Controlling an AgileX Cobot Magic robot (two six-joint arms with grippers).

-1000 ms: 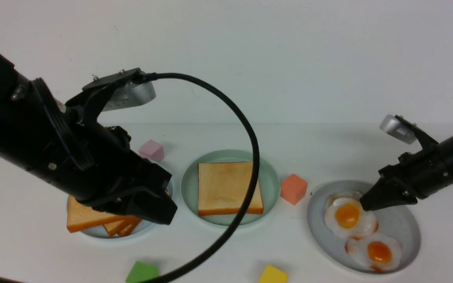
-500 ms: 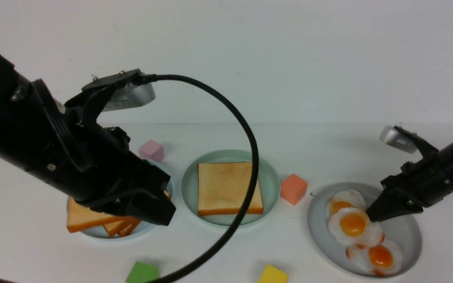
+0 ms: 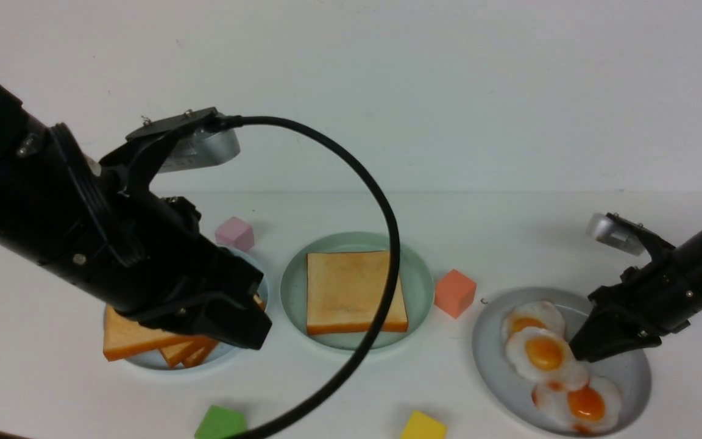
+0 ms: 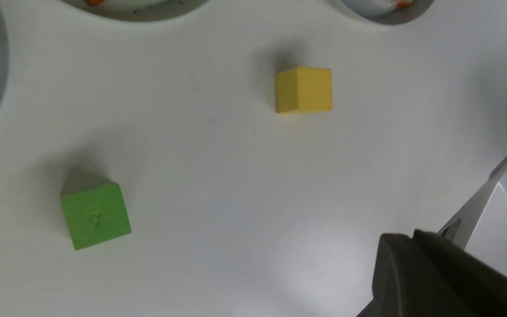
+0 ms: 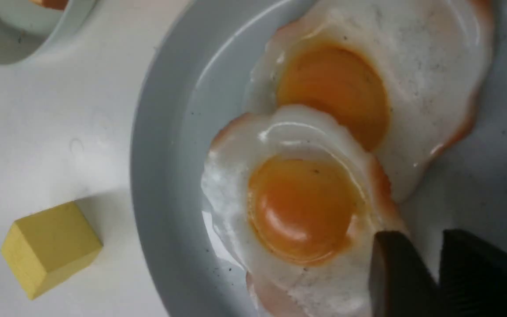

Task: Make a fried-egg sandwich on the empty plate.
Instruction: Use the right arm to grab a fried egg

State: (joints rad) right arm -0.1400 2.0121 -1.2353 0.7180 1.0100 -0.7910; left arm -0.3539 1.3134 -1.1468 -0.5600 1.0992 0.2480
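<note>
While the mint plate holds toast and the grey plate eggs, right claw gapes slightly, left claw together.

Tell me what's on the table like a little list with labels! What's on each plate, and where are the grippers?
Green plate: one slice of toast, no egg yet
Blue plate: stack of toast slices, partly hidden by the left arm
Grey plate: three fried eggs, overlapping
Left gripper: shut, holding nothing, by the blue plate
Right gripper: tip at the edge of the middle egg
Blocks: pink block, orange block, green block, yellow block
</note>
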